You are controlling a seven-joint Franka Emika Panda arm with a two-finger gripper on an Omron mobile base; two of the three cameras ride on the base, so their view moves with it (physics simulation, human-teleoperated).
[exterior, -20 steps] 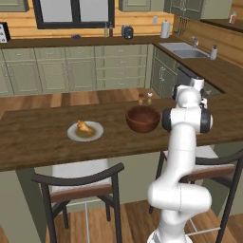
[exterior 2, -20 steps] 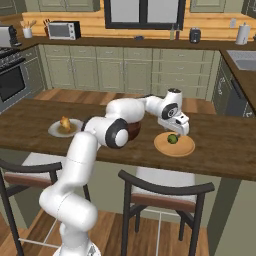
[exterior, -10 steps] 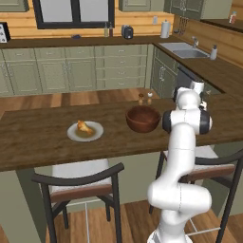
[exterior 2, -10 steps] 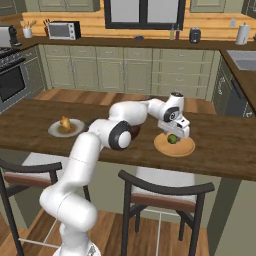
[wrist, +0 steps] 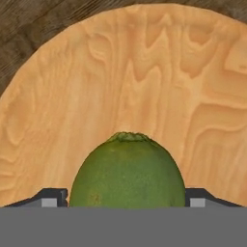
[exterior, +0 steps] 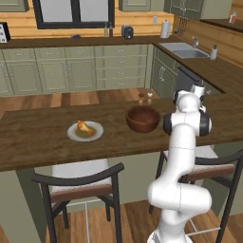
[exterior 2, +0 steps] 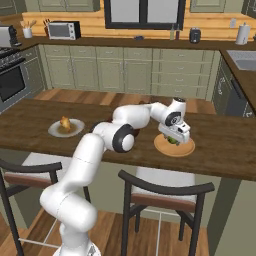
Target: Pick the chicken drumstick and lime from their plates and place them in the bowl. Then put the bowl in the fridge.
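Two plates [exterior 2: 66,128] [exterior 2: 174,146], one bowl [exterior: 142,118], perhaps

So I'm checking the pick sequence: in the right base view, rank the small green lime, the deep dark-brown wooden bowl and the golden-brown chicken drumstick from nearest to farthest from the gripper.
1. The small green lime, on the tan wooden plate, between the fingers of the gripper.
2. The deep dark-brown wooden bowl, left of the gripper, mostly hidden behind the arm.
3. The golden-brown chicken drumstick, on the grey plate, far left.

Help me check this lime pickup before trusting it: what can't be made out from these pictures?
- Gripper contact, right base view: the hand hides the fingertips; whether they touch the lime is unclear.
- Lime's lower part, hand view: cut off at the bottom.
- Tan plate, left base view: hidden behind the arm.
- Bowl, right base view: mostly hidden by the arm.
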